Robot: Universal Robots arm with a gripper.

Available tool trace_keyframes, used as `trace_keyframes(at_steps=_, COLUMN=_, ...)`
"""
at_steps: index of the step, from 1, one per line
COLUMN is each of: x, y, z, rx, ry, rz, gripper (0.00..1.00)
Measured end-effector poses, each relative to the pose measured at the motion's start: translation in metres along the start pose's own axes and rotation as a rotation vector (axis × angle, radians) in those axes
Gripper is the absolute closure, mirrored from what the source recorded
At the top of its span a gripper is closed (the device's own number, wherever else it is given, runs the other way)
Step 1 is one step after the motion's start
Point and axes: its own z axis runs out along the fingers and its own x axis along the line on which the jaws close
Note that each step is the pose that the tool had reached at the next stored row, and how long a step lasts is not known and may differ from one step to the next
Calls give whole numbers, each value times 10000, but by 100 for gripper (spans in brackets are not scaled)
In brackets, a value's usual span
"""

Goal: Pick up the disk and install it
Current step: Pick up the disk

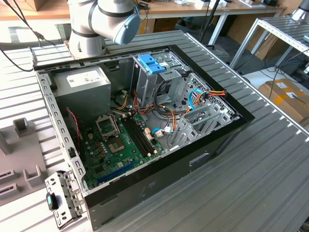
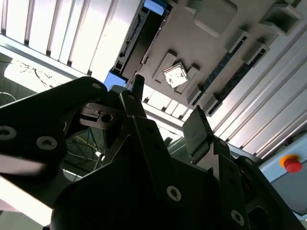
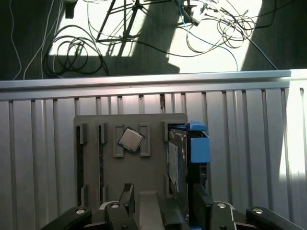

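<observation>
"Where is the disk (image 3: 180, 155)?"

"It stands on its edge in the grey holder (image 3: 96, 158) on the bench (image 3: 43, 143), just ahead of the claw (image 3: 163, 191). Its long side points away. The claw's fingers (image 3: 200, 201) are apart, holding nothing."

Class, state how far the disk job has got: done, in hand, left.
Done: nothing yet. In hand: the open gripper hovers over the dark rectangular disk with bright blue rails, standing on edge in the grey slotted holder plate. Left: pickup and install into the open black computer case.
</observation>
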Motion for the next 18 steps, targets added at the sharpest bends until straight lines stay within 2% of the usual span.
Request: trace_keyframes(at_steps=18, x=-112, y=7, z=57, rx=2, ry=-2, rz=36, gripper=40)
